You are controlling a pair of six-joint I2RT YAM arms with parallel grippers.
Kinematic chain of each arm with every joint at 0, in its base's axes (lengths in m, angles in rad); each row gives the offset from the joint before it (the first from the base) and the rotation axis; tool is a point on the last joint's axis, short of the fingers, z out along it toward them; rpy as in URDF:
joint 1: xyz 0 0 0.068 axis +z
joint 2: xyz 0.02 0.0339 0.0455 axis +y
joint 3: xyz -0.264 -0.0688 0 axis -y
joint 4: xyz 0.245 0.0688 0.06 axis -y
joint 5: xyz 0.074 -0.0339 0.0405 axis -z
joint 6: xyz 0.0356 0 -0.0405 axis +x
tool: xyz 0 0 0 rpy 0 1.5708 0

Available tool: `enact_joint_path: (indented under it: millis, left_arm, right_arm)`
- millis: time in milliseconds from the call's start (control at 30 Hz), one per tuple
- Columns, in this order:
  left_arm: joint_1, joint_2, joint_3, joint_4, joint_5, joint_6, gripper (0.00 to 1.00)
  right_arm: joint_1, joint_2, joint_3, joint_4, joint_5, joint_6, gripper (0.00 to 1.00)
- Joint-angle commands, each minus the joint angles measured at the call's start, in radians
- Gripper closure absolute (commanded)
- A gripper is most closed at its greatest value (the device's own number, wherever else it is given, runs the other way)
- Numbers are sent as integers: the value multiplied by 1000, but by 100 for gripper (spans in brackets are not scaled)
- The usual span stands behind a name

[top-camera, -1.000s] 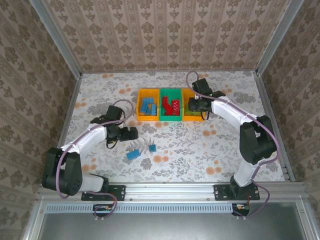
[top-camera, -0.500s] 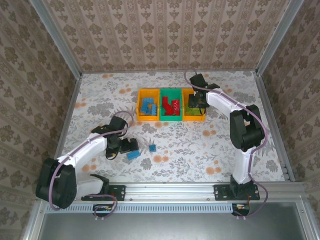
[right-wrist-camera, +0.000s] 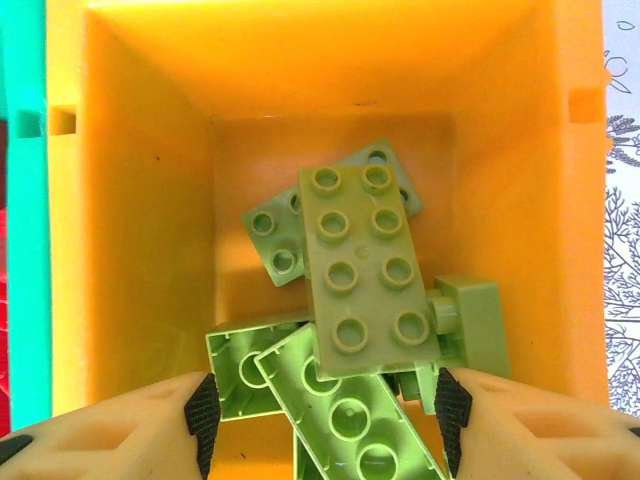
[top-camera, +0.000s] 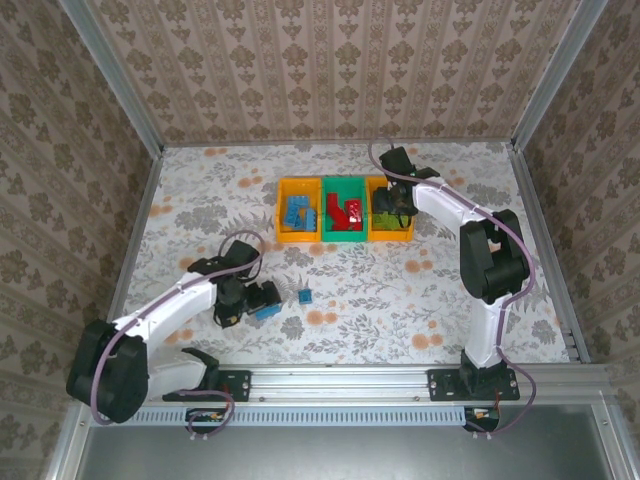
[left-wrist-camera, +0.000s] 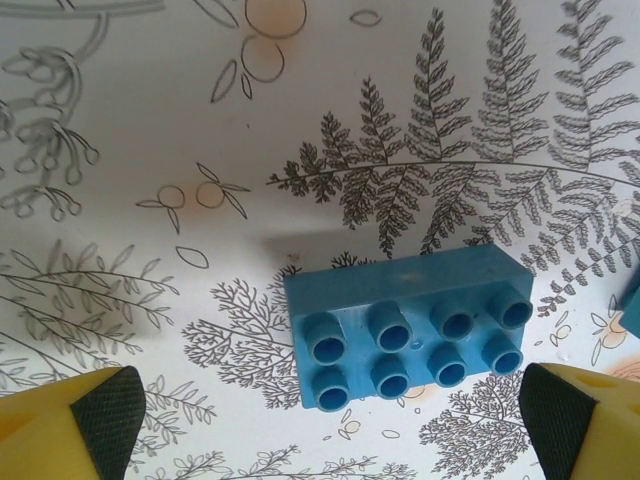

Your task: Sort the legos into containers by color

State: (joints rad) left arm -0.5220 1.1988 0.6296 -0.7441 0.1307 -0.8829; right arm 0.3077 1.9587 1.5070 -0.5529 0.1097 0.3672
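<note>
The surface (top-camera: 420, 300) carries a pale print of ferns and orange blossoms. Damask-patterned walls (top-camera: 330, 70) enclose its left, far and right sides; an aluminium rail (top-camera: 340, 378) runs along the near edge.

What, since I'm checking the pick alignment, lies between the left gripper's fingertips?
A blue eight-stud lego, studs up on the table, sits in the gap of the open left gripper, clear of both fingertips; the left wrist view shows it.
</note>
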Motion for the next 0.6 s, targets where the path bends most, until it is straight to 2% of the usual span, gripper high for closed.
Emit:
enact_joint_path:
  millis: [0, 267, 567]
  left_arm:
    - [-25, 37, 38, -14, -3, -81, 0]
    - [-67, 123, 81, 7, -13, -139, 0]
    - [-73, 174, 86, 16, -33, -157, 1]
  right_arm:
    - [-5, -35, -35, 10, -28, 18, 37]
    - [-5, -63, -76, 80, -52, 26, 36]
    - [-5, -55, -89, 89, -45, 14, 35]
